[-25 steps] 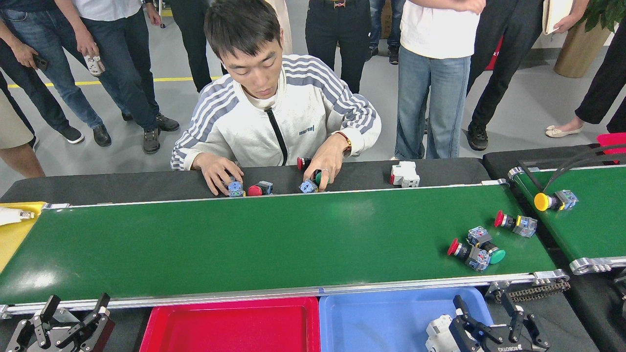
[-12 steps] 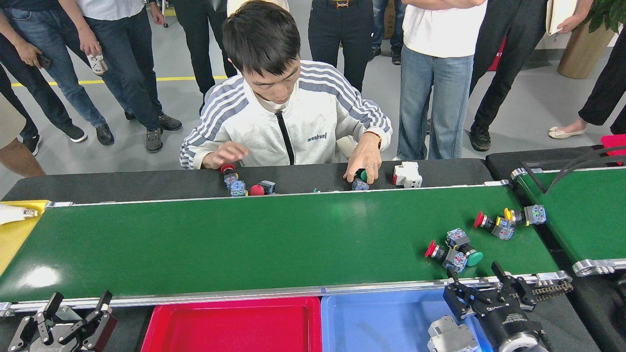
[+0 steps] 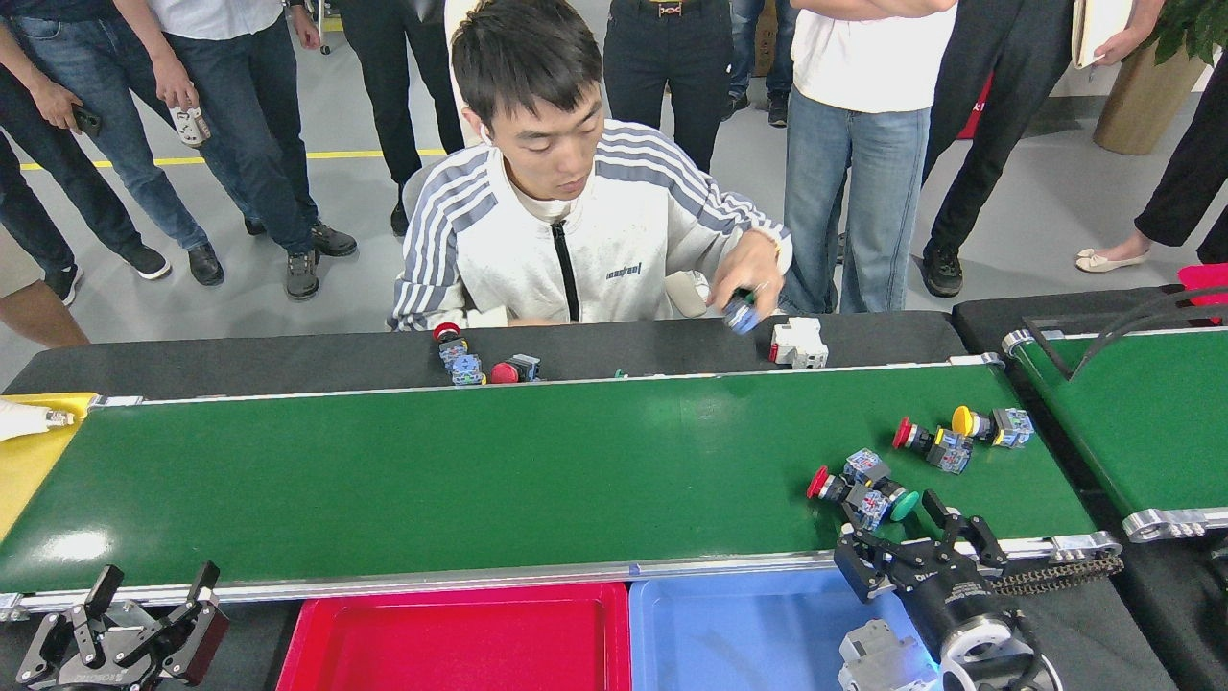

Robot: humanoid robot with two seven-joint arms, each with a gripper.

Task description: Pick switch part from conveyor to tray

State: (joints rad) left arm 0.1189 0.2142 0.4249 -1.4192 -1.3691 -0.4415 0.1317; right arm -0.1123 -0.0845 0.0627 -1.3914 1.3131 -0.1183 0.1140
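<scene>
Right gripper (image 3: 916, 547) hung over the near rail of the conveyor (image 3: 432, 480), fingers spread, nothing held. Nearest switch parts: a tangled pair (image 3: 861, 489), red and green caps apart, just beyond the fingertips. Two more parts (image 3: 959, 437) lay farther back. Left gripper (image 3: 144, 624) sat parked and spread by the red tray (image 3: 460, 638). To do it well, I judged: straddle one body only, come down square, avoid nudging its neighbour, then carry it to the blue tray (image 3: 748, 624).
</scene>
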